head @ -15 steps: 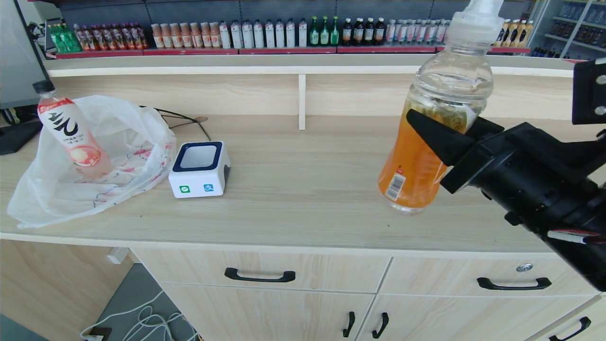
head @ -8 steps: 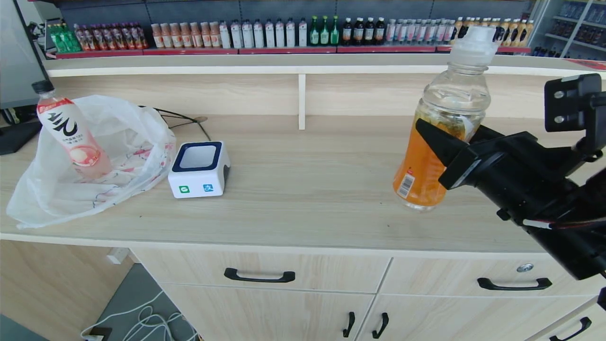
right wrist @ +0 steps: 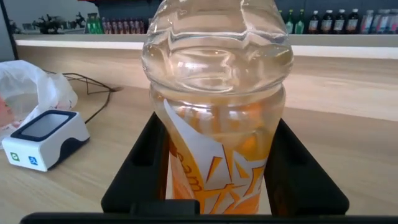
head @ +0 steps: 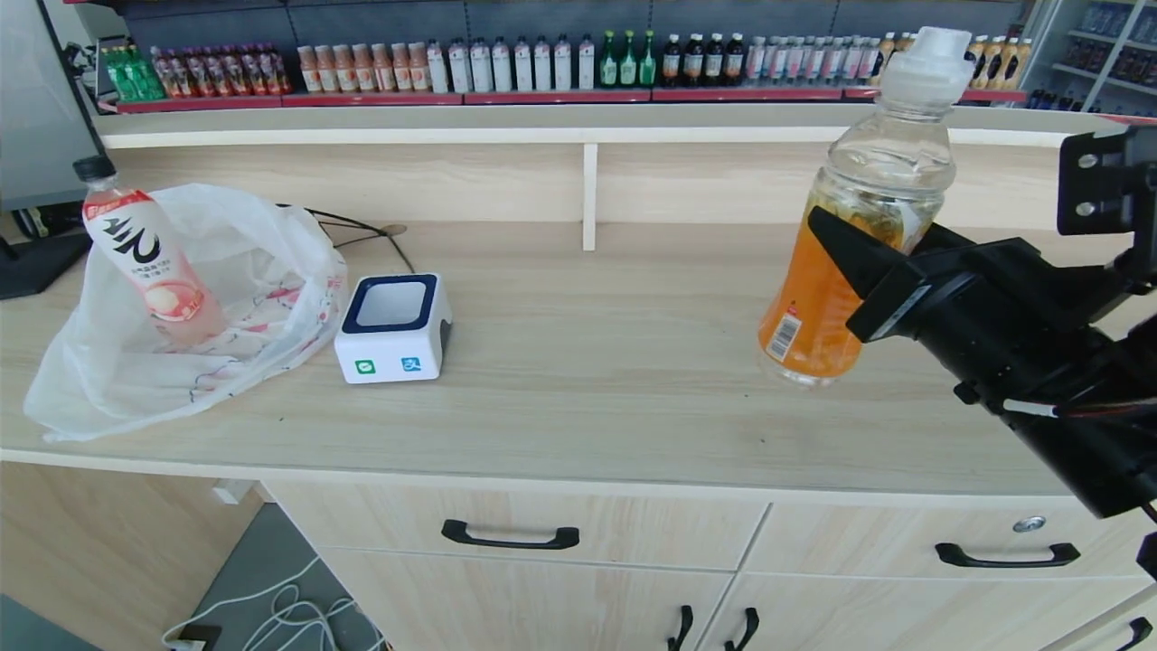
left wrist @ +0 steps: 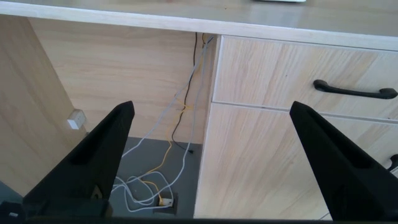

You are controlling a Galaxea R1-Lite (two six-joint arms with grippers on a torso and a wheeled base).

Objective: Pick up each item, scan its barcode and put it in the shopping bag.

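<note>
My right gripper [head: 863, 240] is shut on an orange drink bottle [head: 813, 307] with a white cap, held slightly tilted over the right part of the counter, its barcode facing left. In the right wrist view the bottle [right wrist: 217, 112] sits between the black fingers [right wrist: 140, 168]. The white scanner [head: 393, 327] with a dark-rimmed window stands left of centre, and shows as scanner [right wrist: 43, 138] too. A translucent shopping bag [head: 271, 298] lies at the far left with a pink bottle [head: 149, 258] leaning in it. My left gripper [left wrist: 208, 162] hangs open at about counter level, facing the cabinet front.
The wooden counter [head: 578, 398] has a raised back ledge [head: 587, 136] with a divider. A dark monitor [head: 41, 108] stands at the far left. Drawers with black handles [head: 511, 538] sit below. Cables [left wrist: 180, 130] hang beside the cabinet.
The right gripper has carried the orange bottle a little to the right and farther from the camera. The head view itself has shifted slightly. Bag, pink bottle and scanner stay put.
</note>
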